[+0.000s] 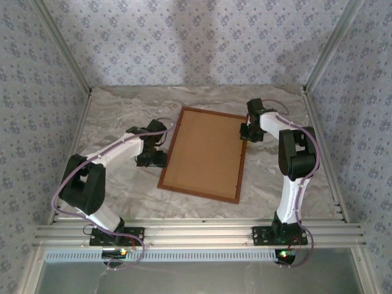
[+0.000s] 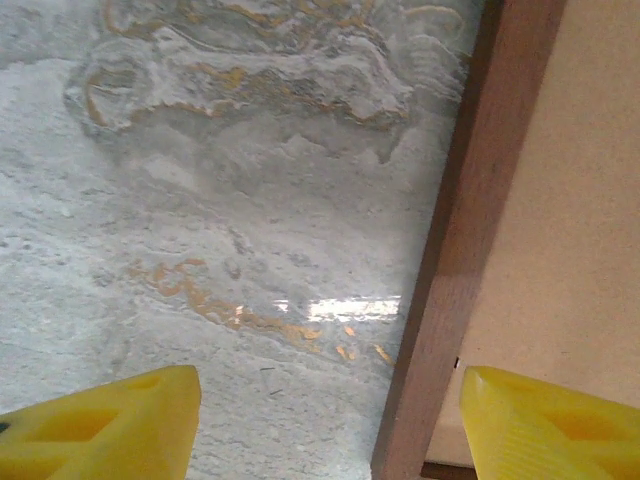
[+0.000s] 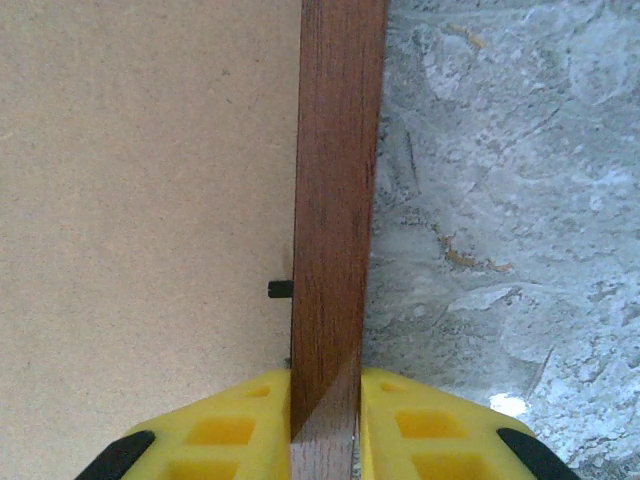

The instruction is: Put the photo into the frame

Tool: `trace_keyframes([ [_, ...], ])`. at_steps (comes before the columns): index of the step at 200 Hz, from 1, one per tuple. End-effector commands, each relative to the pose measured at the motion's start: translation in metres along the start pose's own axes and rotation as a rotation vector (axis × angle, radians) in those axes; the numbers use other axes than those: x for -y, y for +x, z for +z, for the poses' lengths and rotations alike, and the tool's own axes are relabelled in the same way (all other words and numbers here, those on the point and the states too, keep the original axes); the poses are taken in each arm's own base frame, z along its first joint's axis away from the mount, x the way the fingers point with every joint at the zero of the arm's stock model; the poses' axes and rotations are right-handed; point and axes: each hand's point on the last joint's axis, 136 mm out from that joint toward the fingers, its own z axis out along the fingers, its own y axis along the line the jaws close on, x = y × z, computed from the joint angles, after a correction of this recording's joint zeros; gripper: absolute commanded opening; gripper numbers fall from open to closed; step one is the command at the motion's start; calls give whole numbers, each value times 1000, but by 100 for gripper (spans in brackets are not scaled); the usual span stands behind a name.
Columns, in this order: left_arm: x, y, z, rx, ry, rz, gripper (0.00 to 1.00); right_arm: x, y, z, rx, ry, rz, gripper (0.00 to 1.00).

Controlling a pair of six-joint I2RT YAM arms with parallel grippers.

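Counting one frame (image 1: 198, 193) | right gripper (image 3: 325, 385) clamped on its edge | left gripper (image 2: 328, 392) apart, seemingly astride edge

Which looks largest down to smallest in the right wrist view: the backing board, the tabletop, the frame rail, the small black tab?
1. backing board and tabletop: they look about alike in area, so they are not ranked against each other
2. frame rail
3. small black tab
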Motion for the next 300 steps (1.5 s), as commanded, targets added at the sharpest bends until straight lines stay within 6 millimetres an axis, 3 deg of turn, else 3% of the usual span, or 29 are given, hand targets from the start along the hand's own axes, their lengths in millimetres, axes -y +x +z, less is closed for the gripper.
trace_keyframes([
  [1,4,11,7,-41,36,7,70,2,8,-7,-28,-5,14,22],
  [73,6,22,25,-100,44,11,70,1,8,-7,-27,-3,8,22],
  [219,2,27,41,-128,15,28,69,0,7,-6,-28,-9,4,22],
  [300,11,66,74,-222,28,-29,69,-3,6,-3,-27,-8,-3,22],
])
